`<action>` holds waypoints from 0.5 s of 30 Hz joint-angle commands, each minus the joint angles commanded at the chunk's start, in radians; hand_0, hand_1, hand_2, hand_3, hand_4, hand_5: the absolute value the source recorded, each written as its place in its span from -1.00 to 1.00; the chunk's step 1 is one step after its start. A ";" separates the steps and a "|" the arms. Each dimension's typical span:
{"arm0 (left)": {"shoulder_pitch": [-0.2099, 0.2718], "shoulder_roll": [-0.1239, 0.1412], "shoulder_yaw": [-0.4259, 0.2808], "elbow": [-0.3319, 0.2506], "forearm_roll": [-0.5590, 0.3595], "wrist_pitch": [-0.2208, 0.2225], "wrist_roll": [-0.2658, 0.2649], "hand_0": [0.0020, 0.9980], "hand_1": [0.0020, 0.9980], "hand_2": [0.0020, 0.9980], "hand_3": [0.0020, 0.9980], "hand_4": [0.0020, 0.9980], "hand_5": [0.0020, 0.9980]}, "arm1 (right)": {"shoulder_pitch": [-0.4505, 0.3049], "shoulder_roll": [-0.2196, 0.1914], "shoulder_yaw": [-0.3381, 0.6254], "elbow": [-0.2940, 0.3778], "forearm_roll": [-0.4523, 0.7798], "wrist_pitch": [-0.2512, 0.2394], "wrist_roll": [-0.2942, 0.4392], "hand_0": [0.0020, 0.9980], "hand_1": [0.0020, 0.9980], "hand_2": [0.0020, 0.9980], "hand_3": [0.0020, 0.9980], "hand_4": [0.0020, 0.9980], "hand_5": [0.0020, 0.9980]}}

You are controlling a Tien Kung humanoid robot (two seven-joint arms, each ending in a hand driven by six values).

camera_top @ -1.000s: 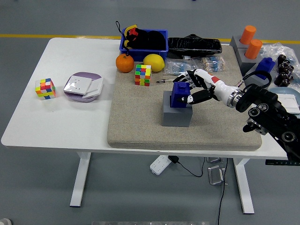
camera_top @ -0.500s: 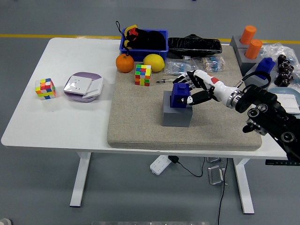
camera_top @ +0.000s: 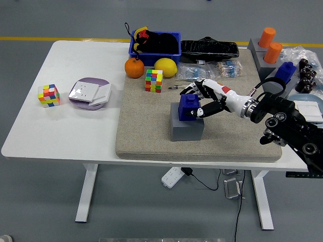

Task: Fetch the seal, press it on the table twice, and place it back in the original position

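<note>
The seal [camera_top: 189, 107] is a dark blue block standing on a grey block [camera_top: 187, 129] near the middle of the beige mat [camera_top: 151, 136]. My right hand [camera_top: 201, 100] comes in from the right and its fingers are curled around the seal's right side and top, with the thumb low on the seal's right face. The seal still rests on the grey block. The left arm is out of view.
An orange [camera_top: 134, 67], a lemon [camera_top: 165, 67] and a colour cube [camera_top: 154, 80] lie at the mat's back. A blue bin [camera_top: 156, 43] stands behind. Another cube [camera_top: 49, 95] and a purple dish [camera_top: 90, 93] sit left. Orange cylinders [camera_top: 269, 44] stand back right.
My right hand, the seal and the grey block under it have all shifted a little to the left. The fingers are opening around the seal.
</note>
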State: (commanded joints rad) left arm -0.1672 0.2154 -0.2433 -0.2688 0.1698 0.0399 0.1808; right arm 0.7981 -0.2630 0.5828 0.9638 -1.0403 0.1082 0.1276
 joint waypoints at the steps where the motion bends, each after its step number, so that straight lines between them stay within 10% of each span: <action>1: 0.000 0.000 0.000 0.000 0.000 0.000 0.000 0.59 0.49 0.48 0.53 0.25 -0.11 | 0.000 0.000 0.000 0.000 -0.001 0.001 0.000 0.49 0.43 0.45 0.46 1.00 -1.00; 15: 0.002 -0.001 -0.001 0.001 -0.001 0.000 0.000 0.59 0.49 0.47 0.53 0.25 -0.11 | -0.004 -0.004 0.017 0.032 -0.037 0.017 -0.003 0.63 0.61 0.61 0.62 1.00 -0.90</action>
State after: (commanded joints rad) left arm -0.1652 0.2145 -0.2446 -0.2683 0.1689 0.0398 0.1808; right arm 0.7936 -0.2672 0.6000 0.9953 -1.0775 0.1252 0.1244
